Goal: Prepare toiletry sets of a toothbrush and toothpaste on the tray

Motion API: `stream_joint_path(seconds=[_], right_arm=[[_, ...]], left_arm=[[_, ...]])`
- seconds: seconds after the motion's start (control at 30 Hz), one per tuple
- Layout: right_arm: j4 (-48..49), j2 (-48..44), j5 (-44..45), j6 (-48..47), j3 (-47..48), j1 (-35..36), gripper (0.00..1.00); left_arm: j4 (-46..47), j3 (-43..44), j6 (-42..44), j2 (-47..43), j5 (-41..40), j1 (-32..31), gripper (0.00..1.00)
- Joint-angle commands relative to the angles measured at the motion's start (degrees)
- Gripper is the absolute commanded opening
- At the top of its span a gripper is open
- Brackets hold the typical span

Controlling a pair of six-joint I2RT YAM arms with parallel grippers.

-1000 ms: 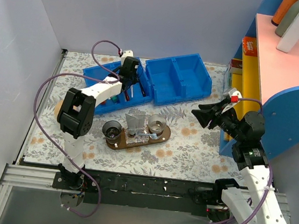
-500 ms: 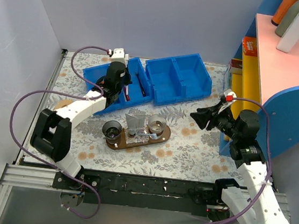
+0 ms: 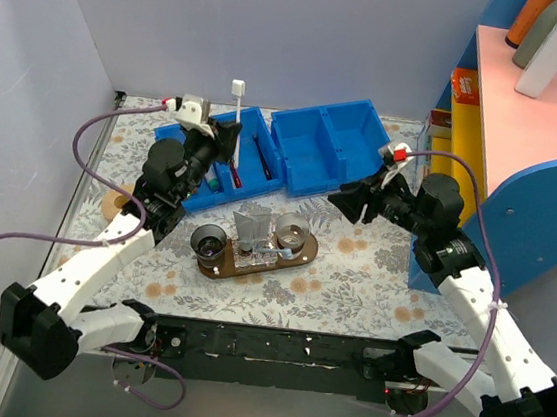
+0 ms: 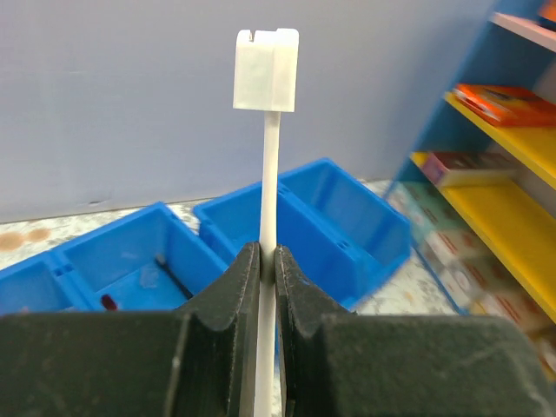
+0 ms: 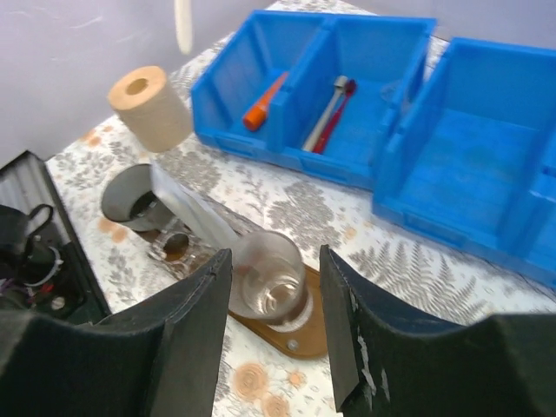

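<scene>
L gripper [image 3: 217, 144] fingers pinch toothbrush [image 4: 269, 174] by shaft. Brush upright, head up, lifted above L blue bin [image 3: 254, 118], not on tray [image 3: 241, 272]. R gripper [image 5: 275, 261] fingers spread, nothing held, hovers over tray's R end.

We see the toothbrush [image 4: 269, 165] standing straight up, pinched near the middle of its thin white stick by the left claw [image 4: 268, 256]. Its blocky white head is at the top, high in the air above the desk [image 3: 351, 277]. The tray [image 5: 304, 326] is a long, dark brown wooden board with round ends, lying flat on the desk. A pale part of a clear stand sits slanted on the tray. We cannot see any letters on it.
</scene>
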Motion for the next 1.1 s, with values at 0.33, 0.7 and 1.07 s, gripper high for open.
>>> stream_joint_path(seconds=[0.33, 0.7, 1.07], right_arm=[[-0.4, 13.5, 3.2, 8.9, 23.6, 6.5, 0.56], [-8.8, 18.8, 1.4, 9.9, 33.9, 6.6, 0.54], [-6.2, 18.3, 2.6, 12.1, 32.1, 10.3, 0.52]], left_arm=[[2.3, -8.5, 7.3, -8.1, 9.9, -11.0, 0.0], [1.4, -8.5, 9.3, -6.2, 6.9, -18.9, 0.0], [1.0, -8.6, 11.4, -5.8, 4.8, -21.3, 0.0]])
